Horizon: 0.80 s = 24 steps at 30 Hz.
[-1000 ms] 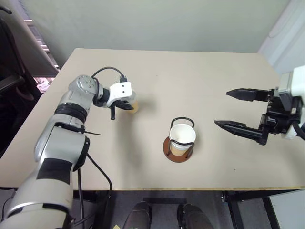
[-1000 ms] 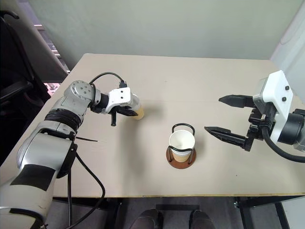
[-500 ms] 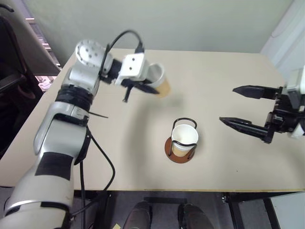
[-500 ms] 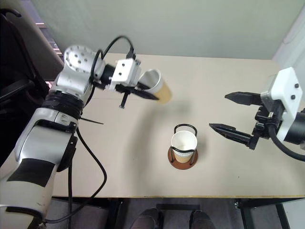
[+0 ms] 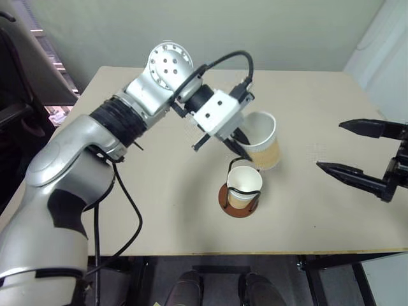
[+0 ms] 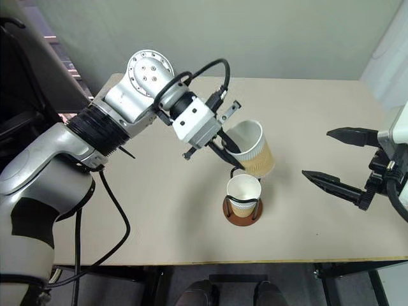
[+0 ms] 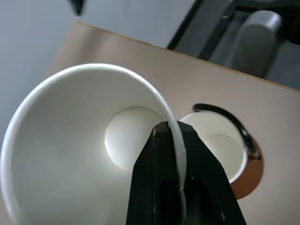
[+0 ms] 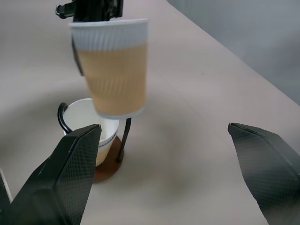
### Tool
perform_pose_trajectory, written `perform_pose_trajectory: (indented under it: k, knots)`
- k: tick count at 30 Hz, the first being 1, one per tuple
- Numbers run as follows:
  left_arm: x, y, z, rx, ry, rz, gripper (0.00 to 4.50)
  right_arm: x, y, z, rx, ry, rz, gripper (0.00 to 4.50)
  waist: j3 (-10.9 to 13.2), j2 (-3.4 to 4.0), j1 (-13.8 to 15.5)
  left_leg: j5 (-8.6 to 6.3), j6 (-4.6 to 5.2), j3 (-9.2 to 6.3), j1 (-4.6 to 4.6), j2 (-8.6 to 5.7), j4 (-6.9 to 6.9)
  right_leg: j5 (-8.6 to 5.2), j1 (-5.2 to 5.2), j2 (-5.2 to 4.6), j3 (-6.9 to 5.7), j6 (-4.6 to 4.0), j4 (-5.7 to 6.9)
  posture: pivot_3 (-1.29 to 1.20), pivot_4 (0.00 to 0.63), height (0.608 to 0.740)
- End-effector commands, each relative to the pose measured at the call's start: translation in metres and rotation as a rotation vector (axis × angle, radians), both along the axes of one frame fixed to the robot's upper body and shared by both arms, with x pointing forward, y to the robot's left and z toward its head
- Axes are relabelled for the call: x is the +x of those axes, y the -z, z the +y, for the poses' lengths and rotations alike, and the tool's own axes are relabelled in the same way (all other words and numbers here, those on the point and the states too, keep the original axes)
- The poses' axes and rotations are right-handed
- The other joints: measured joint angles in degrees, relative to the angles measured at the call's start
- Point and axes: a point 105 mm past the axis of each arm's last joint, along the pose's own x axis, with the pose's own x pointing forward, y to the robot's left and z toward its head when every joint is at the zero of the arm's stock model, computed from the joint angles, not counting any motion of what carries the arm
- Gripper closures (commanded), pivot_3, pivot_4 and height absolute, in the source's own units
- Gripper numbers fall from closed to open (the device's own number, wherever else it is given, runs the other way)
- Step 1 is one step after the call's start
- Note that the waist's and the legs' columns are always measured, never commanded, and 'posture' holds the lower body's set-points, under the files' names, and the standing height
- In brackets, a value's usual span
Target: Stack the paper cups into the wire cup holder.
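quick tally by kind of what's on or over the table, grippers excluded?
Tan paper cups with white rims: 2, one held in the air, one sitting in the holder
Black wire cup holder on round reddish-brown base: 1
Total: 3

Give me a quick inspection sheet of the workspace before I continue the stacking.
Surface: beige table, bare around the holder.
Job's things: wire cup holder holds one paper cup; second paper cup held in the air just above it.
Clutter: nothing seen.
Grippers: left gripper shut on the raised cup's rim; right gripper open, off to the side.
Cables: black cable along the left arm.
Surroundings: grey wall behind the table.
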Motion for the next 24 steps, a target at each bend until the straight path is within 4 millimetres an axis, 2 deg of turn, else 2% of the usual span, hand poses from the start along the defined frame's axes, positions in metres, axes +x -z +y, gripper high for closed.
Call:
perform_pose_trajectory:
  k: [1, 6, 12, 15, 19, 24]
  knots:
    - [-0.006, -0.002, 0.002, 0.047, 0.076, -0.063, 4.47, -0.007, -0.010, -0.002, -0.004, 0.030, -0.060, 0.00, 0.01, 0.00, -0.08, -0.02, 0.01, 0.01, 0.01, -0.01, 0.02, 0.00, 0.02, 0.01, 0.00, 0.00, -0.01, 0.00, 0.150, 0.740]
    - [-0.002, -0.001, 0.004, 0.063, 0.072, -0.088, 4.47, -0.011, -0.007, -0.002, 0.000, 0.048, -0.054, 0.00, 0.01, 0.00, -0.04, -0.09, 0.07, -0.01, -0.02, -0.01, 0.04, -0.03, 0.05, 0.00, -0.01, 0.05, -0.07, 0.00, 0.150, 0.740]
    - [0.005, 0.016, 0.013, 0.157, 0.053, -0.107, 4.47, -0.010, -0.007, -0.002, 0.000, 0.053, -0.051, 0.00, 0.01, 0.01, -0.04, -0.14, 0.04, 0.00, -0.02, -0.02, 0.04, -0.08, 0.07, 0.00, -0.01, 0.09, -0.08, 0.00, 0.150, 0.740]
    - [-0.002, 0.023, 0.017, 0.184, 0.078, -0.082, 3.79, -0.010, -0.007, -0.002, -0.001, 0.054, -0.047, 0.00, 0.01, 0.00, -0.06, -0.15, 0.02, -0.01, -0.04, -0.02, 0.04, -0.08, 0.06, 0.00, 0.00, 0.10, -0.10, 0.00, 0.150, 0.740]
    - [-0.003, 0.033, 0.013, 0.204, 0.084, -0.060, 2.31, -0.009, -0.007, -0.004, -0.002, 0.057, -0.046, 0.00, 0.01, 0.00, 0.23, -0.17, -0.02, -0.01, -0.04, -0.05, 0.04, -0.16, 0.08, 0.02, -0.01, 0.15, -0.10, 0.00, 0.150, 0.740]
    - [0.005, 0.033, 0.003, 0.162, 0.047, -0.049, 0.49, -0.007, -0.008, -0.004, -0.008, 0.049, -0.046, 0.00, 0.01, 0.00, 0.35, -0.18, -0.05, -0.01, -0.04, -0.06, 0.08, -0.18, 0.13, -0.02, 0.00, 0.19, -0.12, 0.00, 0.150, 0.740]
